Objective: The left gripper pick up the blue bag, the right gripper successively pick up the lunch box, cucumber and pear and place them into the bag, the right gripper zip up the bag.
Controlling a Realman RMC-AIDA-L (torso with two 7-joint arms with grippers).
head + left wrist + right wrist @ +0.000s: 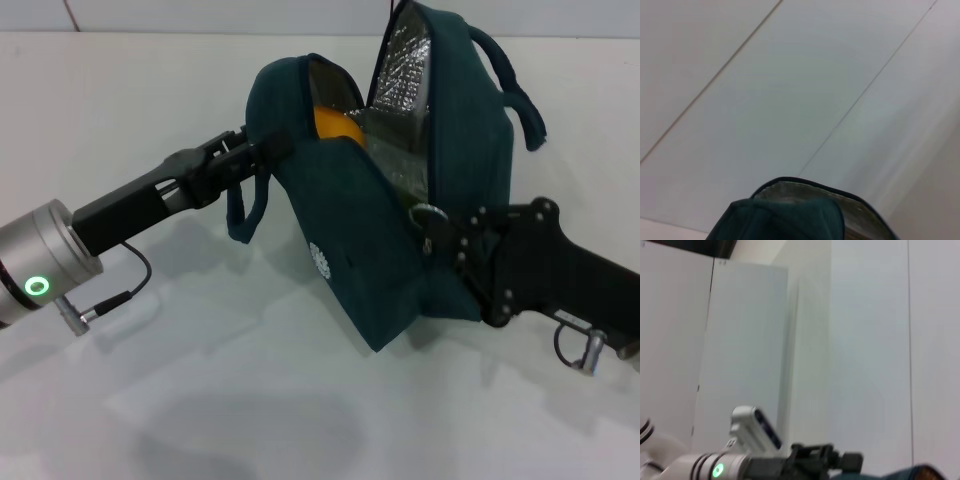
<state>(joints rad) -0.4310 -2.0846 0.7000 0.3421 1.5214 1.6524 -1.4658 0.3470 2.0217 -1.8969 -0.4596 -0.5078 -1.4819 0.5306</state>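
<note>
White tabletop (150, 400) — left gripper (262, 150) clamps soft blue bag (350, 240) rim; right gripper (432, 228) pinches ring zipper pull (428, 213).

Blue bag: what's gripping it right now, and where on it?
The left gripper clamps the blue bag at its open top edge; the right gripper is at the zipper ring.

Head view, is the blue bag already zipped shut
No, the blue bag gapes open at the top, showing its silver foil lining and the orange-yellow pear inside.
</note>
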